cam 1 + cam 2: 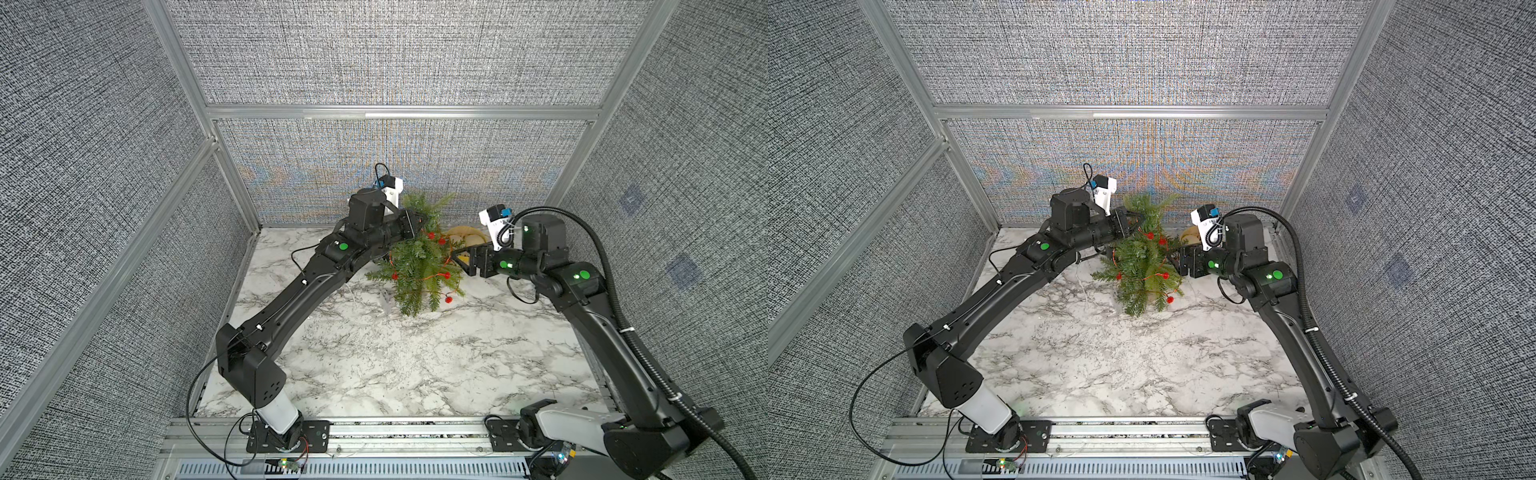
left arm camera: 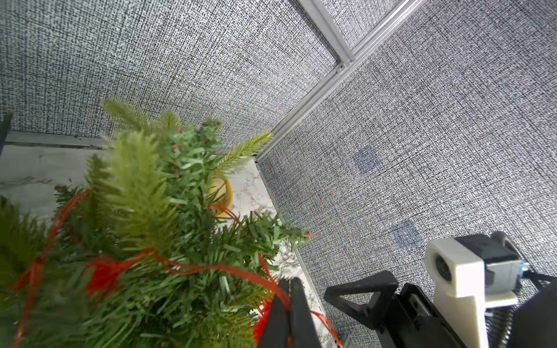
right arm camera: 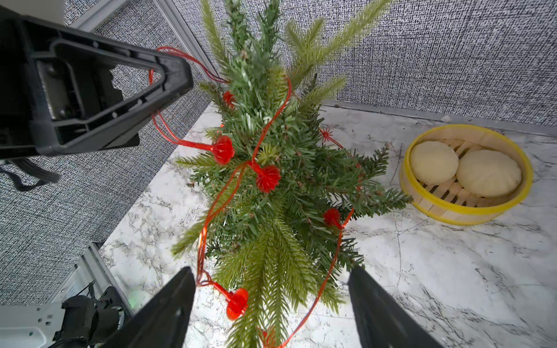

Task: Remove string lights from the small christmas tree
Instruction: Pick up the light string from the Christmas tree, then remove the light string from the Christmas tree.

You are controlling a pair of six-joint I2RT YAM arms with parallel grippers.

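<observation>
The small christmas tree (image 1: 419,262) (image 1: 1144,266) stands near the back wall, its base hidden by branches. The string lights (image 3: 266,177), a red wire with round red bulbs, wind around it (image 1: 446,275). My left gripper (image 2: 289,284) (image 1: 417,226) is at the tree's upper left side, shut on a loop of the wire, which runs out from between its fingertips; the right wrist view also shows this gripper (image 3: 177,75). My right gripper (image 3: 270,271) (image 1: 460,259) is open at the tree's right side. A low branch, a bulb and wire lie between its fingers, untouched.
A yellow-rimmed bamboo steamer (image 3: 452,212) (image 1: 471,235) holding two white buns sits at the back right, just behind my right gripper. The fabric back wall is close behind the tree.
</observation>
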